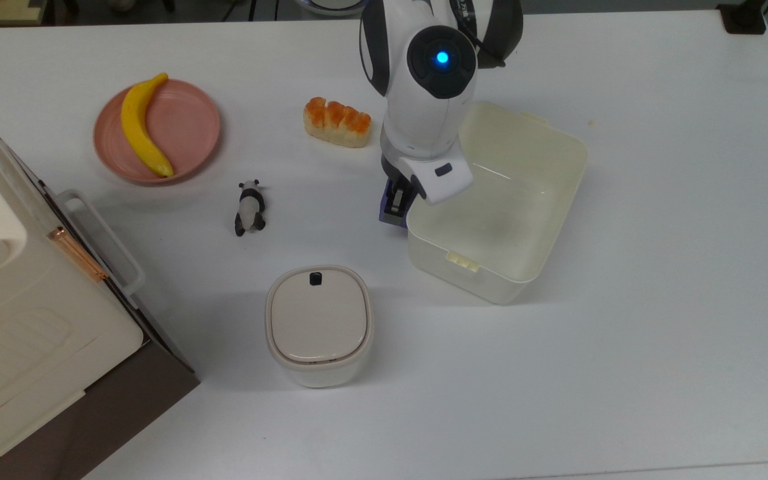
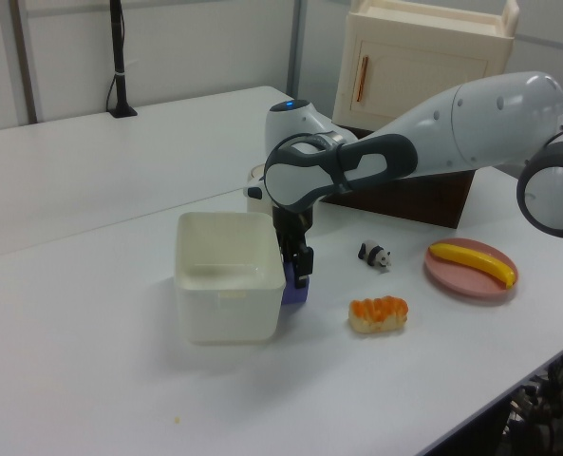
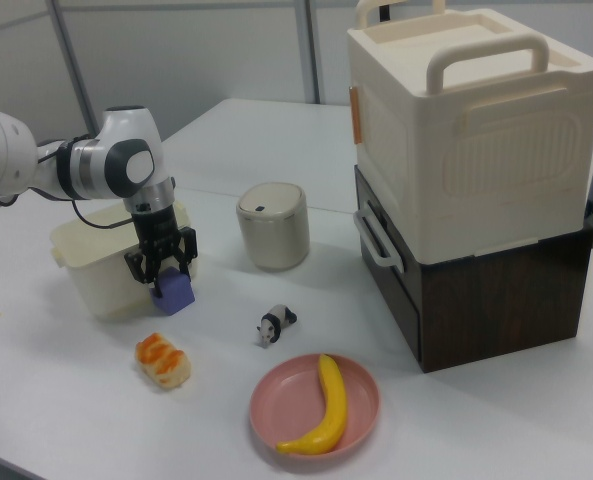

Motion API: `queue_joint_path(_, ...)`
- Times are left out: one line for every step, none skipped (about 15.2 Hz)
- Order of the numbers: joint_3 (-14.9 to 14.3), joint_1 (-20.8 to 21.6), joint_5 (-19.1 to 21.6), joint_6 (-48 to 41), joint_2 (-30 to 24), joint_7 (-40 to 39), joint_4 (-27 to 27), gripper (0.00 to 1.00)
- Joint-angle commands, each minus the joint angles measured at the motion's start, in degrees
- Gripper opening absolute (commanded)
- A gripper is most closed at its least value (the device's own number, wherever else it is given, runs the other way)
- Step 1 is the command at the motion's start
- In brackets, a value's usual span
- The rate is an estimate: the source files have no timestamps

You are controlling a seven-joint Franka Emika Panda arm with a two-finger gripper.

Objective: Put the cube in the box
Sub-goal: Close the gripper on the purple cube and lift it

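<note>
The white tabletop carries everything, and the pincer stands low over it near its middle. Well off to the top view's left of the pincer sits the big white-and-brown case with a handle on top. The robot arm reaches in from the left view's right and bends down to the pincer.

The box, a cream-white open tub, stands just beside the pincer on the top view's right; its near wall is close against the pincer's wrist. Below the pincer in the top view, nearer the camera, stands the rounded canister with a beige lid and a black button. Far to the top view's left of the pincer is the pink plate with the banana lying on it. The bread piece lies above and a little left of the pincer in the top view.

The cube, purple-blue, rests on the tabletop right under the pincer, touching or nearly touching the box's outer wall. In the right view the fingers are spread apart and reach down around the cube's top, one on each side; whether they touch it cannot be told. The small panda figure lies to the top view's left of the pincer.
</note>
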Motion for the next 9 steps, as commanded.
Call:
queue_joint_path(-3.2,-0.3,-0.7,-4.8,-5.6,-3.0,-1.5,0.67)
queue_joint_path(-4.3,-0.4,-0.3,-6.7,-6.7,-4.4,-1.1,0.67)
queue_joint_path(-5.5,-0.4,0.0,-8.4,-7.7,-5.2,-0.7,0.67)
queue_joint_path(-6.6,-0.4,0.4,-9.9,-9.0,-5.7,-0.5,0.67)
queue_joint_path(-7.3,-0.4,1.5,-11.1,-10.4,-6.2,0.4,0.67)
queue_joint_path(-7.5,-0.4,3.5,-12.2,-11.1,-6.5,1.7,0.68)
queue_joint_path(-7.6,-0.3,5.8,-12.9,-11.5,-5.9,3.5,0.68)
queue_joint_path(-7.6,0.1,7.5,-13.1,-11.5,-5.4,5.0,0.68)
queue_joint_path(-7.5,0.3,8.4,-13.0,-11.5,-5.0,5.9,0.68)
